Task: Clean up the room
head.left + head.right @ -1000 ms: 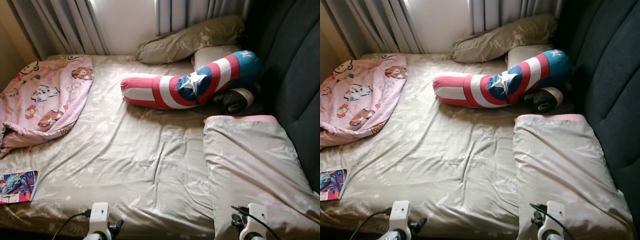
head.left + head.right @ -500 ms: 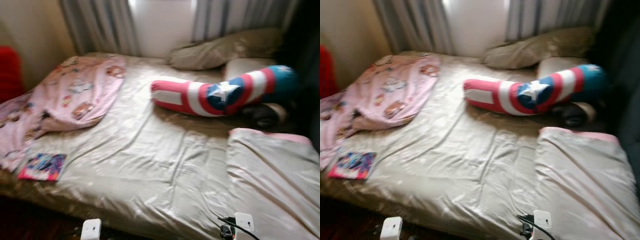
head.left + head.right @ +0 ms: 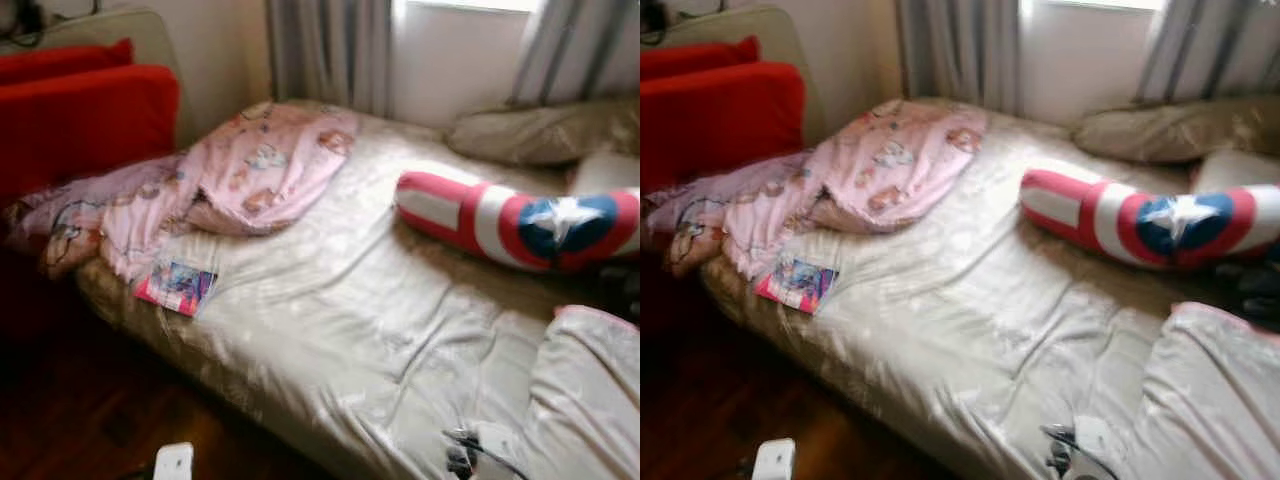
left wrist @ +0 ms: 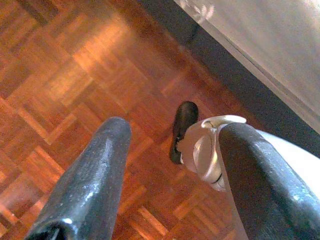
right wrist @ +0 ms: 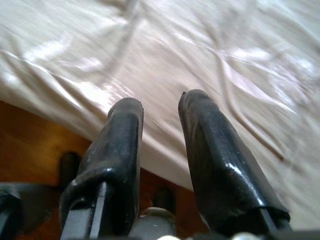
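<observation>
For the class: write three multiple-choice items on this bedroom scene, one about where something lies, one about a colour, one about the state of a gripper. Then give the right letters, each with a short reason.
1. Where does the colourful book lie?
A. on the floor
B. on the bed near its edge, beside the pink blanket
C. on the long bolster

2. What colours does the long bolster show?
A. red, white and blue with a white star
B. green and yellow
C. plain grey

3. How does the left gripper stand?
A. shut on a cloth
B. shut on the book
C. open, holding nothing, above the wooden floor

Answers: 1 B, the book rests on the sheet close to the blanket's lower edge. 2 A, the stripes and star are plain in the eye views. 3 C, the left wrist view shows its fingers apart with floor between them.
</observation>
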`<state>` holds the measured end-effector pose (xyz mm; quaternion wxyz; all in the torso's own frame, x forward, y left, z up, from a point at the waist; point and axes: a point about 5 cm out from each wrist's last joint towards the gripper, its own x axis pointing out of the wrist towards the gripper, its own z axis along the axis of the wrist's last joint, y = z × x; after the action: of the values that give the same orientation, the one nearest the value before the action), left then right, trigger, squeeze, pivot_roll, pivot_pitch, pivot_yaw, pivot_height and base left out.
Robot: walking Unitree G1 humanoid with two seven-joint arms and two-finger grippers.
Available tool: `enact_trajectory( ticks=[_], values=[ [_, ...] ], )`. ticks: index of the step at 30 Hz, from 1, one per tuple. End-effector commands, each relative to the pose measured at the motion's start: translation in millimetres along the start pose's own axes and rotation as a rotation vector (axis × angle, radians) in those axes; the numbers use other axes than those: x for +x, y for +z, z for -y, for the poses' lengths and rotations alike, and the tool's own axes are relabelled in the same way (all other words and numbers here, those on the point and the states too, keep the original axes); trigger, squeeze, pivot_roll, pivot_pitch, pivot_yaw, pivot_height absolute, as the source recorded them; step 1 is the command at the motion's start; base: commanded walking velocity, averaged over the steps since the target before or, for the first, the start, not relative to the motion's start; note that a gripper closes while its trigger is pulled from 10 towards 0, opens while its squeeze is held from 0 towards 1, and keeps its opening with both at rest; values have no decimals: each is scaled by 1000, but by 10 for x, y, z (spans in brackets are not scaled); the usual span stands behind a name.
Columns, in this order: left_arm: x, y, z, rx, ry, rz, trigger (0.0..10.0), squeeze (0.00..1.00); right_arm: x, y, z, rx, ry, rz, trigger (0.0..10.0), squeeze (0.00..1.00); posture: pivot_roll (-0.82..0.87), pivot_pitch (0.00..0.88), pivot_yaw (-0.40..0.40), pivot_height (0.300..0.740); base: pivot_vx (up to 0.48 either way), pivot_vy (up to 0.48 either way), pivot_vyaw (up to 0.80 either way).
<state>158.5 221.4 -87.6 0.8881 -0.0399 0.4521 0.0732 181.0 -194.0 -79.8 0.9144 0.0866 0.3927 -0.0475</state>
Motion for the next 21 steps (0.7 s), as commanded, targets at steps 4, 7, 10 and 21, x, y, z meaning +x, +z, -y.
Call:
enact_trajectory(
  ticks=[4, 7, 10, 21],
  values=[
    [11, 18, 55, 5, -9, 5, 10000, 0, -35, -58, 100, 48, -35, -12, 10000, 0, 7, 0, -21, 740, 0, 0, 0],
    [13, 17, 70, -1, -10, 5, 10000, 0, -34, -56, 109, 45, -41, -17, 10000, 0, 9, 0, -23, 740, 0, 0, 0],
    [14, 18, 72, -1, -11, 4, 10000, 0, -34, -55, 110, 55, -45, -15, 10000, 0, 9, 0, -21, 740, 0, 0, 0],
    [14, 39, 29, 1, -7, 3, 10000, 0, -37, -85, 112, 66, -72, -32, 10000, 0, 14, 9, -15, 740, 0, 368, 0]
  ],
)
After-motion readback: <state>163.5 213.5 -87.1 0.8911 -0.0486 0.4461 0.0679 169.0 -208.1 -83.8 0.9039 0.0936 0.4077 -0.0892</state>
